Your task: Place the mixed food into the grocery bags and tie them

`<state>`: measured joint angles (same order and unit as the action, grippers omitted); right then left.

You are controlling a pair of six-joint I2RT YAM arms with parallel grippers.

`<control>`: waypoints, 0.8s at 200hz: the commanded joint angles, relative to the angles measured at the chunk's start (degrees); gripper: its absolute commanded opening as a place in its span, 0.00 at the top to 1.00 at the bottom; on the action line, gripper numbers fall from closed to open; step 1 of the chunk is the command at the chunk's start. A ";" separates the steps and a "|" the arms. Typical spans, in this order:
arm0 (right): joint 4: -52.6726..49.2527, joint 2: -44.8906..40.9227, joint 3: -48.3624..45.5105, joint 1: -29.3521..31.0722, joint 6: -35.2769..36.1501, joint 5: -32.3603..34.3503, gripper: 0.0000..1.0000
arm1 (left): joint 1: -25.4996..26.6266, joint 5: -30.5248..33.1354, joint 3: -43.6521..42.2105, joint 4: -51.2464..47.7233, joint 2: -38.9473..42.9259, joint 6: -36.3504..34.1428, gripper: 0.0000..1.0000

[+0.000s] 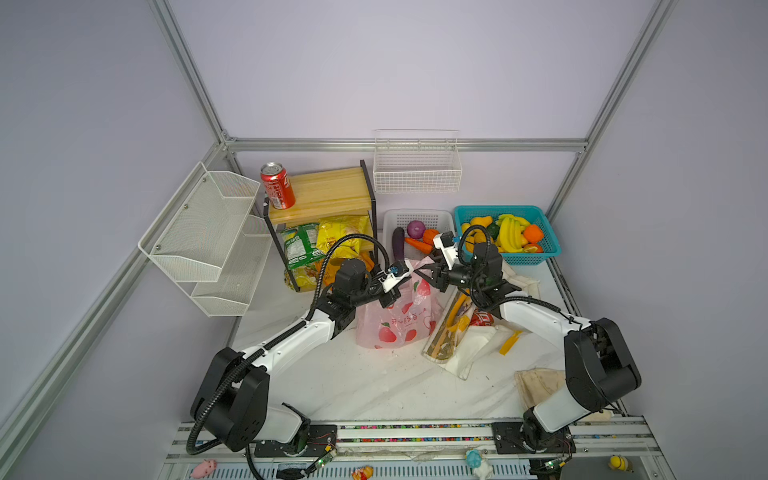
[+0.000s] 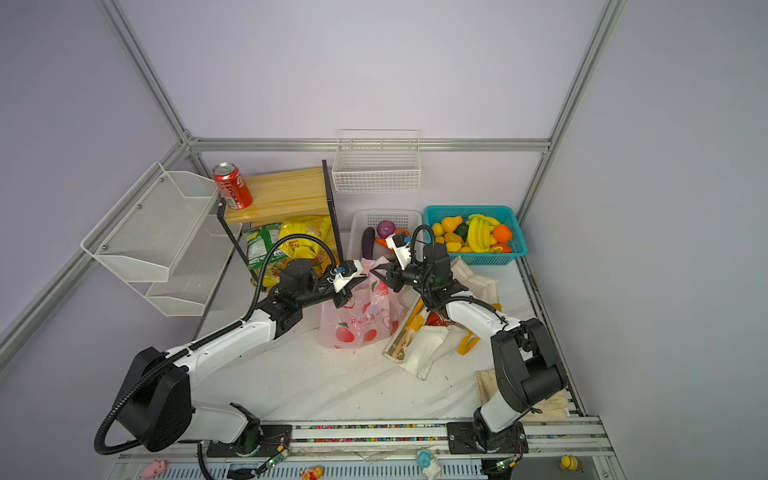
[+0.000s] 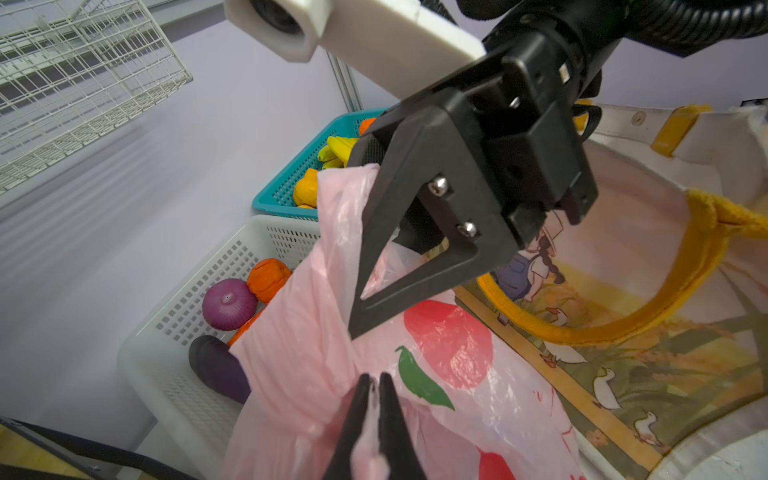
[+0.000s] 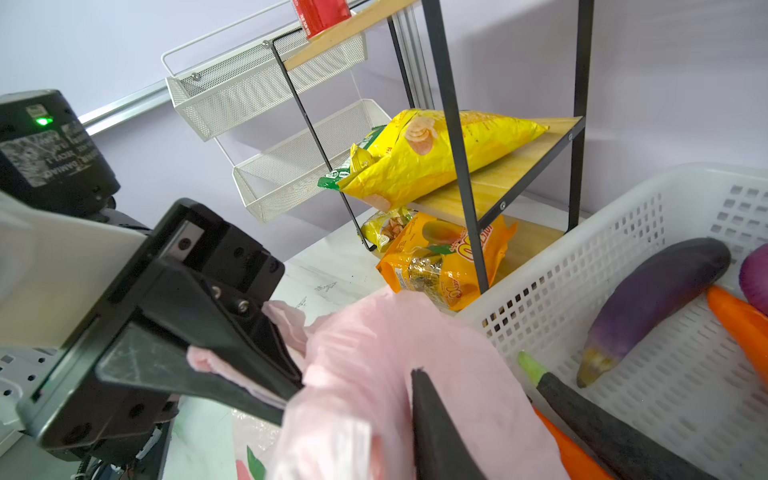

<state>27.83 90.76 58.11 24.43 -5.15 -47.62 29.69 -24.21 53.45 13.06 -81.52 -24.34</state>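
The pink grocery bag (image 1: 397,320) with red fruit prints stands mid-table, bulging. My left gripper (image 3: 372,376) is shut on a bunched handle of it. My right gripper (image 1: 422,274) faces it from the right, jaws apart, and the other pink handle drapes loosely over one of its fingers (image 4: 432,419). The white tote (image 1: 461,345) with yellow straps lies slumped to the right of the pink bag, something red showing in its mouth. A red cola can (image 1: 277,185) stands on the wooden shelf top. A purple onion (image 3: 228,304) lies in the white basket (image 1: 390,220).
An eggplant (image 4: 656,291) and carrots share the white basket. A teal basket (image 1: 540,224) holds bananas and other fruit. Snack packets (image 4: 436,158) fill the black-framed shelf. White mesh racks (image 1: 208,232) hang left, a wire basket (image 1: 417,166) on the back wall. Beige cloth (image 1: 536,386) lies front right.
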 commanded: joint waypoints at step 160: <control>4.09 6.31 5.51 2.16 1.68 1.81 0.33 | 0.28 1.08 -3.07 2.25 -1.12 -5.34 1.00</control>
<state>28.40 96.05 61.58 25.47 -2.20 -45.89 29.71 -22.68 52.58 13.28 -82.63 -28.34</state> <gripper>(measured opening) 0.674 0.047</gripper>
